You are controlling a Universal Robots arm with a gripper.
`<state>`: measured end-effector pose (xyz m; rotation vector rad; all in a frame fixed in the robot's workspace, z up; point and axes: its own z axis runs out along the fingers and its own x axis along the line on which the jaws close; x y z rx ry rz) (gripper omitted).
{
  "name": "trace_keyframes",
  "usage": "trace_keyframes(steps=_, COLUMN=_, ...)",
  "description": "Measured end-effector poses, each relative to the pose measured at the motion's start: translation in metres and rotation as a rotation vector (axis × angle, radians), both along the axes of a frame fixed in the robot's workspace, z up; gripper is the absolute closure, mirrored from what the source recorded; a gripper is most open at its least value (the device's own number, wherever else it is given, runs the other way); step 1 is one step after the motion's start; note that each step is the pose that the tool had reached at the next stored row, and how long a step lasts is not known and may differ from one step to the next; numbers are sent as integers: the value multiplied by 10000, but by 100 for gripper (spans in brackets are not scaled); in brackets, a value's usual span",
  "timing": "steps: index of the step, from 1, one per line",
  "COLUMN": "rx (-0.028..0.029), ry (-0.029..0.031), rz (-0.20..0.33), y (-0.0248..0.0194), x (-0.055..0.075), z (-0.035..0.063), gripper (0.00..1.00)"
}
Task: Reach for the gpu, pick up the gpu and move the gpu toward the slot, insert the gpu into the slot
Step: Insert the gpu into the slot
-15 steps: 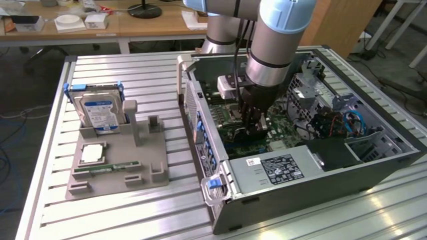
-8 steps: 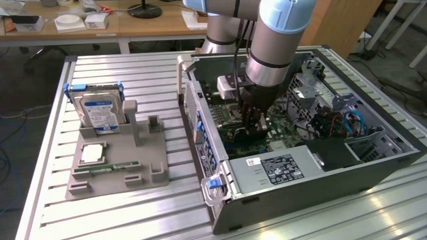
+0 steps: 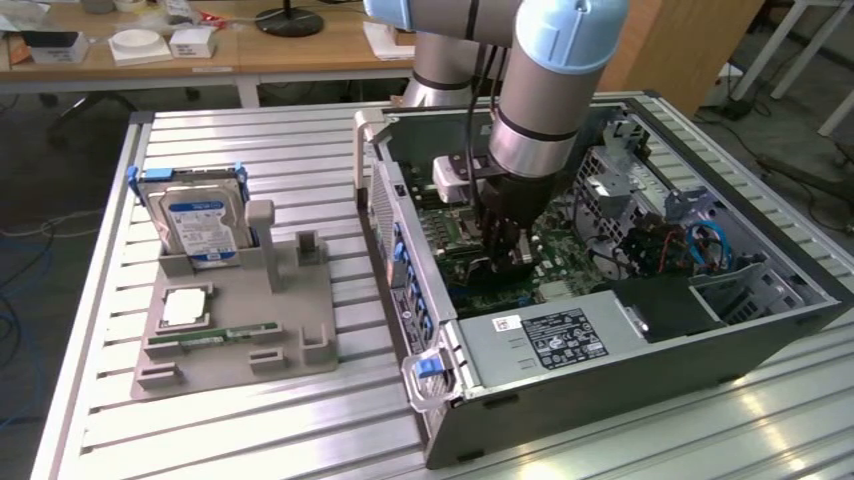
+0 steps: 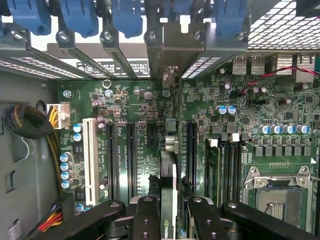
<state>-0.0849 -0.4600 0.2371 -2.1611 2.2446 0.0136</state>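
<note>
The claw [image 4: 167, 220] is clamped on the gpu [image 4: 167, 165], held on edge low inside the open computer case [image 3: 641, 345], just above the motherboard [image 4: 135, 115]. Picking up looks done; seating in the slot [image 4: 190, 150] remains unclear.

A wooden desk [image 3: 254, 50] stands behind the ribbed aluminium table [image 3: 240, 150], grey floor [image 3: 54, 150] around.

Exterior view: high, off the arm, angled down across the slatted worktop [image 3: 267, 420] at the open computer case [image 3: 627, 350], mid-distance; desks behind. Wrist view: rides above the end effector [image 4: 167, 210], looks straight down into the case, close on the green motherboard [image 4: 150, 115]. Shared ground: the motherboard [image 3: 467, 250] interior beneath the arm, seen small from outside and large from the wrist.
</note>
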Motion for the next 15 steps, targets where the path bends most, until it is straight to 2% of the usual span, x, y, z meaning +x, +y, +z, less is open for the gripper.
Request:
trace_keyframes(steps=12, rx=4, ry=-2, rz=0, y=1, x=0, z=-2, gripper=74)
trace_keyframes(steps=13, rx=30, ry=-8, rz=-4, y=3, x=-1, z=-11, gripper=73)
trace_keyframes(steps=14, rx=16, ry=-7, rz=-5, y=3, x=-1, z=-8, gripper=67)
trace_keyframes(steps=15, rx=9, ry=-5, rz=-3, y=2, x=0, z=-4, gripper=67)
